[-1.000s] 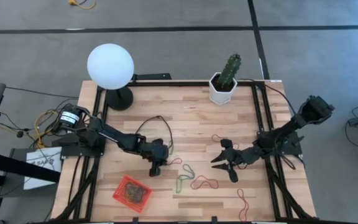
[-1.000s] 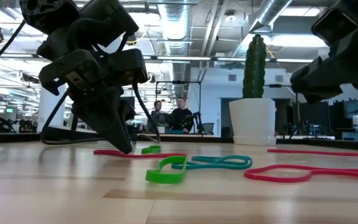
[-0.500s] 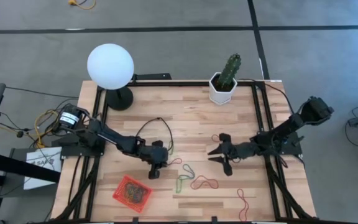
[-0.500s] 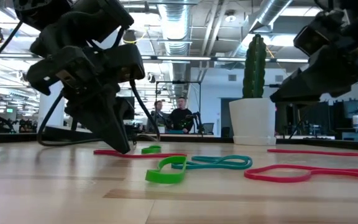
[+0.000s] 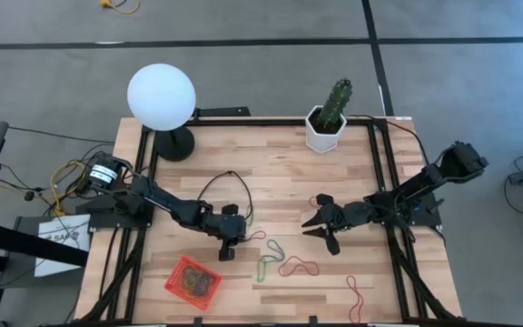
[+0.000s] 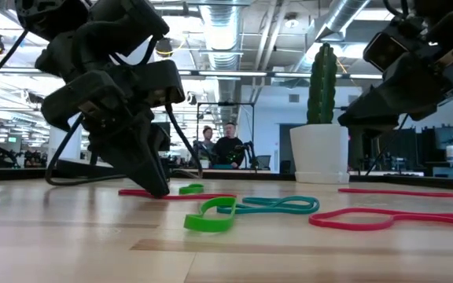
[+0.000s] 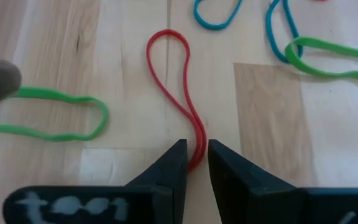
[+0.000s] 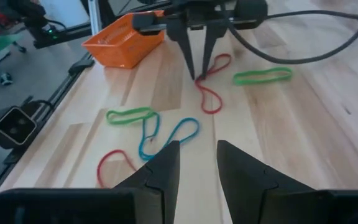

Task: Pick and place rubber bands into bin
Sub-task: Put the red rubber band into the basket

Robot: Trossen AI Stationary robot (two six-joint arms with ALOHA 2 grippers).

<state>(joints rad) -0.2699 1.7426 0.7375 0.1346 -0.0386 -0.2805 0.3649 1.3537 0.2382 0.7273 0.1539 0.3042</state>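
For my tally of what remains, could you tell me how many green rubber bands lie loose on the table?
2. One green band lies beside the left pincer, which is partly open around a red band; the other overlaps a blue band nearer the front. More may hide in the bin.

rubber bands (image 5: pixel 280 258) loose on wood (several colours) | bin (image 5: pixel 192 282) near front-left edge

Loose bands on the surface (image 5: pixel 280 173), high view: 7
- red bands (image 5: pixel 298 267): 4
- green bands (image 5: pixel 266 266): 2
- blue band (image 5: pixel 273 247): 1

Bin (image 5: pixel 176 271): 1; it contains further bands in a tangle, quantity not countable
Cactus pot (image 5: pixel 323 132): 1
Globe lamp (image 5: pixel 161 96): 1
Arms (image 5: pixel 175 207): 2
People (image 6: pixel 228 145) beyond the surface, low view: 2
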